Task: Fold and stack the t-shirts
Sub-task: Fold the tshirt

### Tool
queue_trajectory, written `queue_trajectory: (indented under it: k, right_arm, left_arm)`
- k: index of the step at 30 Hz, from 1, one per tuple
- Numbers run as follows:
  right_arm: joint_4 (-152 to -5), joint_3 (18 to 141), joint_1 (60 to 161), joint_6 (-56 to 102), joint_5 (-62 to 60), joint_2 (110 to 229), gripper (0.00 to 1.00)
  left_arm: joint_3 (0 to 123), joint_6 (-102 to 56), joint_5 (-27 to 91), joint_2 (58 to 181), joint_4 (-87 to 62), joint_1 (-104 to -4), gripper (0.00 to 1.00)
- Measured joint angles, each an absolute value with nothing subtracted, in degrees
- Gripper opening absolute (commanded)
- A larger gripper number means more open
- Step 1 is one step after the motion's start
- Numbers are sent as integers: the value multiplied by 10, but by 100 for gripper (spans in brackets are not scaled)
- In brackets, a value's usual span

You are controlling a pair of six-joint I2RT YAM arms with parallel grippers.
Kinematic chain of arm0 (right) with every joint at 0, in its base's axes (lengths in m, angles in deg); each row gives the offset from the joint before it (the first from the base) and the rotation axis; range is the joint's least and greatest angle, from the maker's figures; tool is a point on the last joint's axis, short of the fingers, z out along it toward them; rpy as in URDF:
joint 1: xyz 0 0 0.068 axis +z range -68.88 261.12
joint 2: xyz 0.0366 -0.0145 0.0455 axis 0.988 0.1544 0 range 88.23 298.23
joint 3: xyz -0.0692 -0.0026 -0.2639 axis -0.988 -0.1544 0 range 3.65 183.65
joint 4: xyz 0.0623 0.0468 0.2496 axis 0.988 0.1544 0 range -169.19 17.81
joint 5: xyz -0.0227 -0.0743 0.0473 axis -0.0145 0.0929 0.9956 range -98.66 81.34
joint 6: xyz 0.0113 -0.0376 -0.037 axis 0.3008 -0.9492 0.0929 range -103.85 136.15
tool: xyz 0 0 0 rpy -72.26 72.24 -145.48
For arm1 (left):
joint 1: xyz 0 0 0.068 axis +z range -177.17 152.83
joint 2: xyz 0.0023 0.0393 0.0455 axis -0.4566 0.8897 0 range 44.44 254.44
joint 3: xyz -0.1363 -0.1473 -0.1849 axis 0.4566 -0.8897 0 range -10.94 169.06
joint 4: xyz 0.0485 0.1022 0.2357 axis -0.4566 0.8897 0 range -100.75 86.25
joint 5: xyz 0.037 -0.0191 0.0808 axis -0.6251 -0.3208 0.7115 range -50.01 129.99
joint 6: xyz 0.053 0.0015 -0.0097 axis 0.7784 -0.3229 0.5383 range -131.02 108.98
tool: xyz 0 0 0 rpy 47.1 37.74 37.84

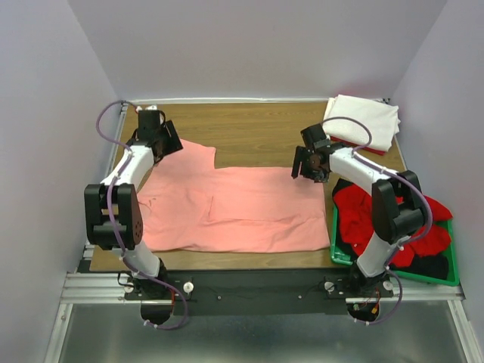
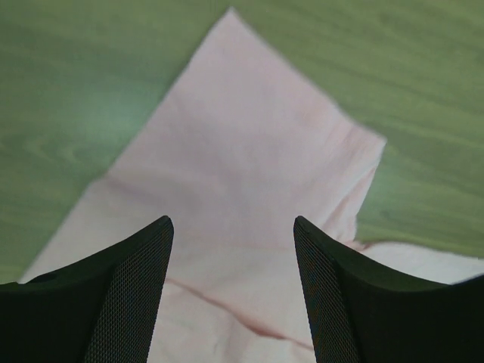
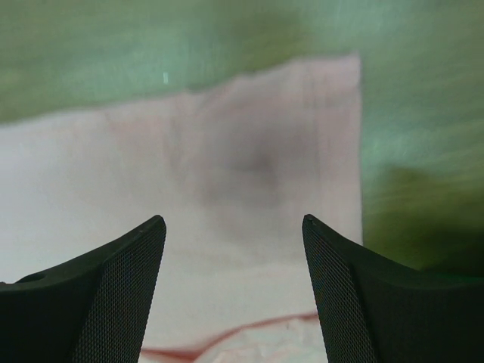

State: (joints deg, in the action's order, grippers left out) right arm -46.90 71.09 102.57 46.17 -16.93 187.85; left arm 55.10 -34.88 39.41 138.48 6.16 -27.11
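Your salmon-pink t-shirt lies lengthwise across the table, with left gripper part open and right gripper open, both empty above its far corners.

The far strip of bare worktop between the left claw and the right claw lies open, and the salmon-pink t-shirt spreads flat and low across the middle. A folded white t-shirt fills the far right corner, and the green crate, heaped with red t-shirts and dark cloth, stands just beside the pink shirt's right edge. Plain walls close off the left, far and right sides.
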Motion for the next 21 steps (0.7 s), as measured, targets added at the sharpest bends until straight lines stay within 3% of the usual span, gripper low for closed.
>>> queue_trajectory:
  k: [9,21]
  right_arm:
    - [-464,835,959,426,-213,1992,65]
    - [-467,845,924,414,-212,2024,54]
  left_arm:
    - [726,-289,415,1494,74,-271,70]
    - [834,-260,418,1599,109,-268,69]
